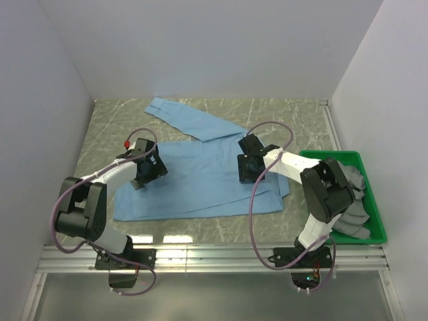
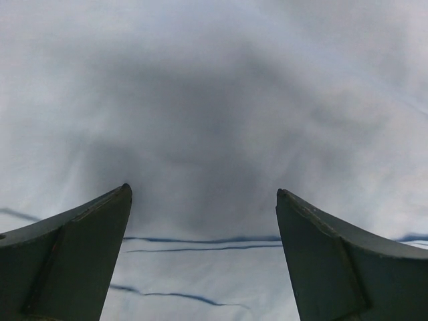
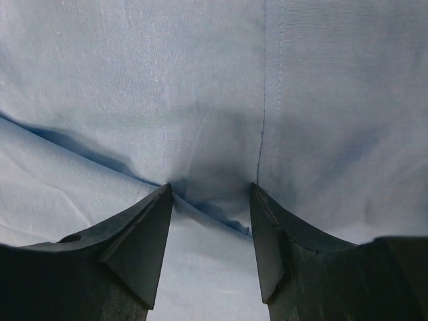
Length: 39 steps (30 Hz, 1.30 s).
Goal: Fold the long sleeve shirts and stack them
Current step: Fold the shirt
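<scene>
Marbled table (image 1: 107,134), light blue shirt (image 1: 200,182) spread flat, green tray (image 1: 376,204) at right

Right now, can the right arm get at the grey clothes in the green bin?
Probably yes: the green bin sits beside that arm's base, open on top, nothing covering the grey clothes. The right tool is open over the blue shirt.

— How is the left arm (image 1: 114,175) set?
— Forearm reaching toward two o'clock, wrist tipped down, left gripper (image 2: 204,190) spread wide.
— And the right arm (image 1: 291,164)?
— Forearm reaching toward ten o'clock, wrist down, right gripper (image 3: 210,187) with jaws partly apart.
</scene>
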Available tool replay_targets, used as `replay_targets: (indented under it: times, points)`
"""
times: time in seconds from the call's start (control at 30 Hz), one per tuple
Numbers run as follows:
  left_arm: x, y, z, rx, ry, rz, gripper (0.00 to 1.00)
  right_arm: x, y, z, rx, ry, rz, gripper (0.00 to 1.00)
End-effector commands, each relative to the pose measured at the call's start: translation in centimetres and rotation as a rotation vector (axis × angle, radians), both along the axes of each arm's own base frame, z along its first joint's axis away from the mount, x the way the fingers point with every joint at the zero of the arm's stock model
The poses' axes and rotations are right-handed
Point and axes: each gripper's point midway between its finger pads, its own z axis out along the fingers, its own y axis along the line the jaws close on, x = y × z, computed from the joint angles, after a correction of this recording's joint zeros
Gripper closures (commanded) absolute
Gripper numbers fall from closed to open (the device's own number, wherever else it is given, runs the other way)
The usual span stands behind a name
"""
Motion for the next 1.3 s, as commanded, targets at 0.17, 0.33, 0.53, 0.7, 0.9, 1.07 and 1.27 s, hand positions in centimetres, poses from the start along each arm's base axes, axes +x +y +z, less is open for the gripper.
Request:
replay_targets:
  times: [0.17, 0.33, 0.53, 0.7, 0.9, 1.07, 1.27]
  points:
    - [2.0, 3.6, 6.8, 0.089, -0.14, 0.112, 0.03, 0.8, -0.3, 6.3, 0.008, -0.111, 0.005, 0.43]
    - [6.2, 7.1, 9.3, 0.082, -0.202, 0.292, 0.04, 3.8, 0.4, 11.9, 0.063, -0.285, -0.039, 0.37]
    - [11.2, 8.3, 9.5, 0.04, -0.177, 0.419, 0.1, 3.4, -0.4, 12.5, 0.063, -0.327, -0.066, 0.32]
    - [13.8, 8.8, 6.7, 0.001, -0.085, 0.502, 0.17, 2.6, -0.9, 12.6, 0.074, -0.352, -0.068, 0.31]
    - [15.0, 10.6, 4.0, 0.019, -0.002, 0.582, 0.26, 2.4, -0.5, 12.7, 0.101, -0.355, -0.054, 0.31]
    - [15.8, 10.6, 2.6, 0.017, 0.041, 0.597, 0.28, 2.2, -0.1, 12.3, 0.113, -0.332, -0.04, 0.31]
    - [16.2, 10.2, 0.8, 0.002, 0.076, 0.599, 0.27, 2.3, 0.2, 11.4, 0.102, -0.299, -0.029, 0.31]
